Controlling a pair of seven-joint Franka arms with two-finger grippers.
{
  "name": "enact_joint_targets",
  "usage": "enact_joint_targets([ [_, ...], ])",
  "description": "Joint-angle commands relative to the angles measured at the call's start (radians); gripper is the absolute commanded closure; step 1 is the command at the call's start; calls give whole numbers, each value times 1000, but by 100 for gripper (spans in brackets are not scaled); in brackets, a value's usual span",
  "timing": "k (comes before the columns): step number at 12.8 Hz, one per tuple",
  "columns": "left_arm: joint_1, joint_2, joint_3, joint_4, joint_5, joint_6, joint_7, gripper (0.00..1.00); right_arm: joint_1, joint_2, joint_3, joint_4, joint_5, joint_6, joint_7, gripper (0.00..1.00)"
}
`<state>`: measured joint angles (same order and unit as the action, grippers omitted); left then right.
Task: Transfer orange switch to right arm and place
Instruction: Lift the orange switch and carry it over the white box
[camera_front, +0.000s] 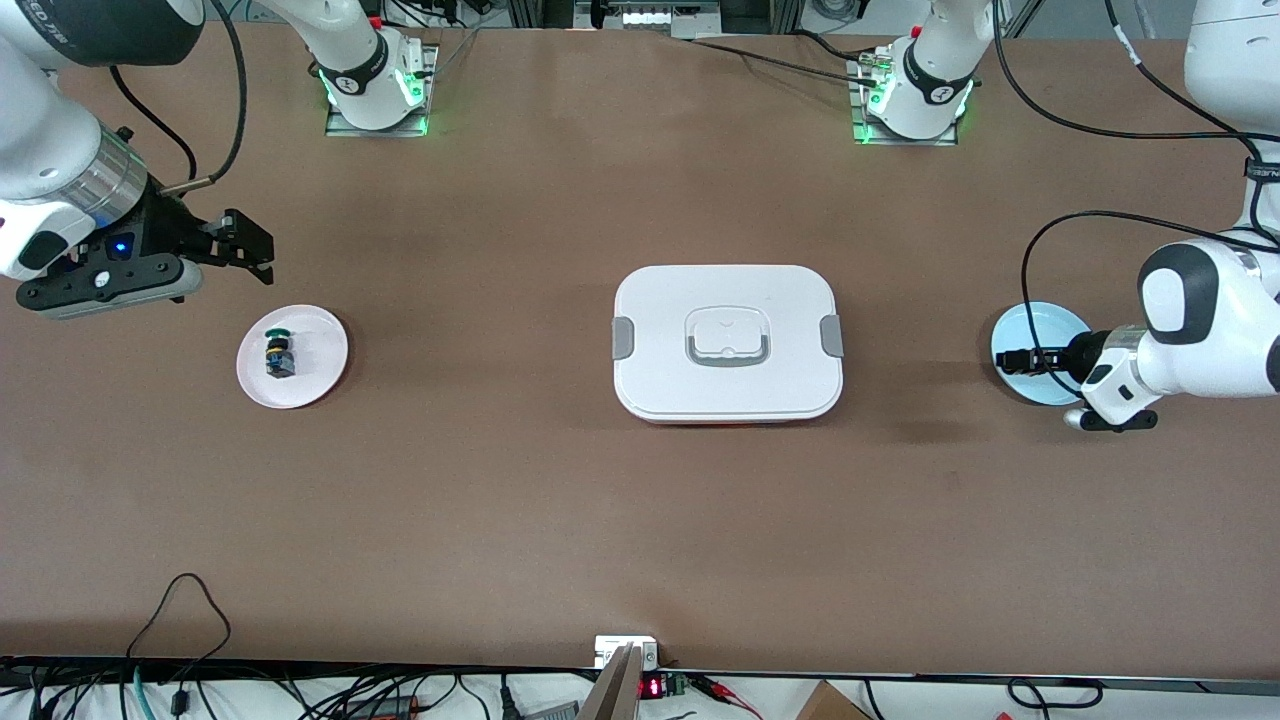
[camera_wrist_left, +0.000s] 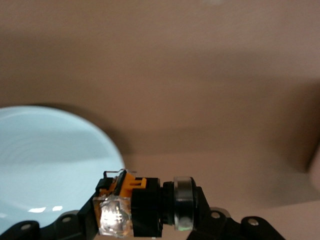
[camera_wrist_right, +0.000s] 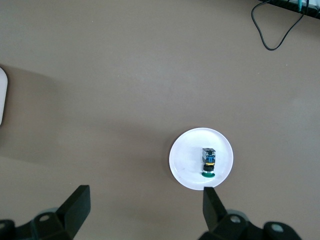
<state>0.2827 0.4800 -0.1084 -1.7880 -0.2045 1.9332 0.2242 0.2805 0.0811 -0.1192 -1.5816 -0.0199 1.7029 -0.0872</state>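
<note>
At the right edge of the front view, the left arm's black two-finger gripper (camera_front: 1012, 358) hangs over the pale blue round plate (camera_front: 1040, 320), pinching a small dark object that cannot be identified there. At far left, the right arm's slim black gripper (camera_front: 250, 250) waits above the brown table (camera_front: 500, 480), beside the white round plate (camera_front: 320, 335) carrying the green-capped switch with black-blue body (camera_front: 277, 357); a white lidded box with grey clips (camera_front: 728, 343) sits centre frame. Along the lower edge of the left wrist view, the jaws clamp the orange switch (camera_wrist_left: 137, 207), a black-bodied push-button with tan-orange base, lying sideways. It appears light, rigid and smooth; the exposed middle of the body looks the best place for the receiving grip. Across the bottom of the right wrist view, the fingers (camera_wrist_right: 77, 205) stand spread wide.
</note>
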Motion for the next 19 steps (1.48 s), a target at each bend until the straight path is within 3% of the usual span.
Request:
enact_joint_targets([
  [1,-8,6,-37,67,-94,-39,116,75,-1,3,3,17,-8,-5,18,0],
  [3,-1,8,-112,88,-162,-39,240,74,-4,3,1,17,-8,-5,18,0],
  [8,-13,6,-174,91,-399,-39,400,74,-9,5,-2,17,-6,-3,18,0],
  [12,-25,8,-215,91,-698,-33,740,74,-35,16,-5,17,-2,-5,14,0],
  [14,-34,8,-224,91,-792,-34,840,74,-38,8,-5,18,-3,-8,14,0],
  [19,-37,5,-333,93,-1014,-26,1009,74,-37,5,-7,46,-14,-20,-9,0],
])
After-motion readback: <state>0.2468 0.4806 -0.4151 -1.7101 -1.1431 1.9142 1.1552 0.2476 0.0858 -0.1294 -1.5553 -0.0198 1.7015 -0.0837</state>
